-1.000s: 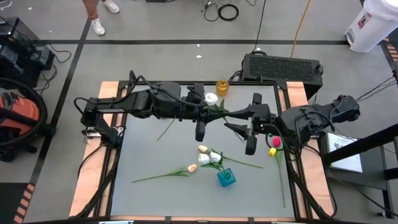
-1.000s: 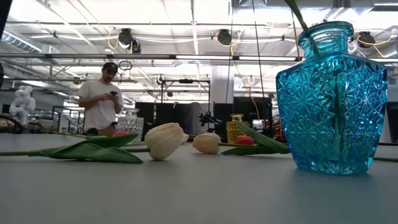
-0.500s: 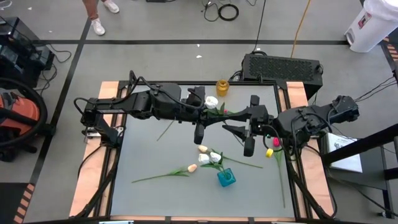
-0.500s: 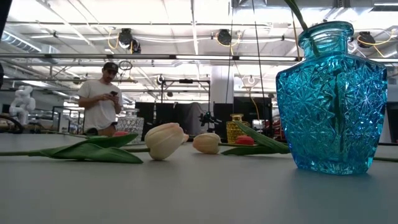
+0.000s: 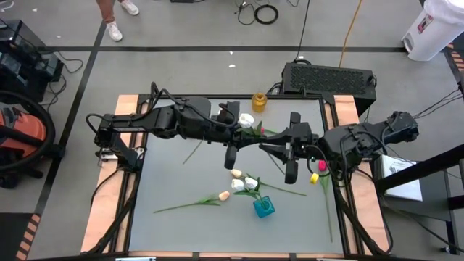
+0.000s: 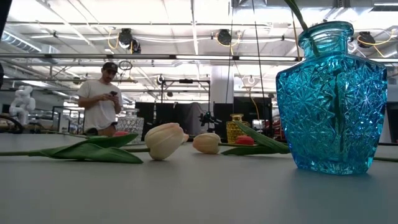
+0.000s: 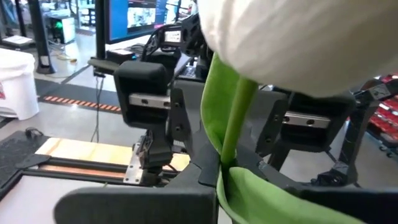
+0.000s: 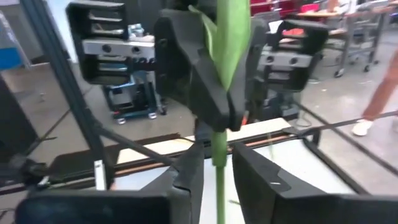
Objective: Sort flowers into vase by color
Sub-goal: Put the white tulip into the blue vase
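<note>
The white tulip (image 5: 246, 118) hangs mid-air over the surface (image 5: 181, 181), left gripper (image 5: 250, 129) jaws clamped on its stem; right gripper (image 5: 270, 145) jaws narrow around the stem, seemingly for a handover.

The table (image 5: 174, 190) has a grey top with bare wood strips along both sides, and stands on a grey concrete floor (image 5: 188, 29) marked with dark tape lines. Behind it lies a black perforated box (image 5: 328, 76), a coil of black cable (image 5: 266, 13) and a yellow cord (image 5: 352, 25). A red vacuum (image 5: 22, 129) sits at one side, a white bucket (image 5: 432, 29) in the far corner, and papers (image 5: 403, 172) by the other side. A person (image 6: 99, 99) stands in the hall beyond, under rows of ceiling lights (image 6: 149, 12) and steel beams; their shoes (image 5: 114, 30) show from above.
</note>
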Available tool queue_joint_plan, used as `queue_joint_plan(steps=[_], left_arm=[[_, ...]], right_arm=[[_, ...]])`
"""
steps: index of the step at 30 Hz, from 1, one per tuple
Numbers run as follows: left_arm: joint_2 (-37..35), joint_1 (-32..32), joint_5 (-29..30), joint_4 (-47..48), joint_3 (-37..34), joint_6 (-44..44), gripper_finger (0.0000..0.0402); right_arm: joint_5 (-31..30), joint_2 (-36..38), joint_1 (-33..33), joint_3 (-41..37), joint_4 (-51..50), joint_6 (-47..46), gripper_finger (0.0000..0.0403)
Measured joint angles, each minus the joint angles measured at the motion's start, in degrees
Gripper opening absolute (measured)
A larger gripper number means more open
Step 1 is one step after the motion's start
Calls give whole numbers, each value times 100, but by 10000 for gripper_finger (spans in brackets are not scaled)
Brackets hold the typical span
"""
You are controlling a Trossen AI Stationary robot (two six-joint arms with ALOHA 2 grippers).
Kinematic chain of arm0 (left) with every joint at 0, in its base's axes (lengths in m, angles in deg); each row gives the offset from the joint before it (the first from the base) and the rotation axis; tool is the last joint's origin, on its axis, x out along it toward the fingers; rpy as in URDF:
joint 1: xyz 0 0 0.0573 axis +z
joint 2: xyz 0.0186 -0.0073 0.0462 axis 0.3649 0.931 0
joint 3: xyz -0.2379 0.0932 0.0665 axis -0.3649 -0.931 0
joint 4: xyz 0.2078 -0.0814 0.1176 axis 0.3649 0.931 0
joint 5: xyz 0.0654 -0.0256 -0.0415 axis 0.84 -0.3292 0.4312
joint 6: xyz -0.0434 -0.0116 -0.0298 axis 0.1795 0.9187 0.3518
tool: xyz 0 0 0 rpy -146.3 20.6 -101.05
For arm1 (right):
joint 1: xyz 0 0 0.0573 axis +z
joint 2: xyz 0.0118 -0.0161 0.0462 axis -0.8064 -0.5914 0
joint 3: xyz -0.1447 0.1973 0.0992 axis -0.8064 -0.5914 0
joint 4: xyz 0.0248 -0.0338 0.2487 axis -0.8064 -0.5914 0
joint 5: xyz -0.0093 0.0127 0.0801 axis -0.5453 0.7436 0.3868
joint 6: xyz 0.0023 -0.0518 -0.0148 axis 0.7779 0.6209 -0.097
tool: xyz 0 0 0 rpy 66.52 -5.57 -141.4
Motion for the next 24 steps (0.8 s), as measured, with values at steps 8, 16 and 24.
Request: queue_joint_plan(steps=[8, 16, 24], left_arm=[[0, 0, -229, -152, 0, -140, 10], [0, -11, -234, -120, 0, -138, 10], [0, -11, -234, -100, 0, -129, 10]], right_arm=[[40, -89, 0, 0, 26, -68, 52], [37, -103, 0, 0, 38, -92, 49], [35, -103, 0, 0, 14, -40, 6]])
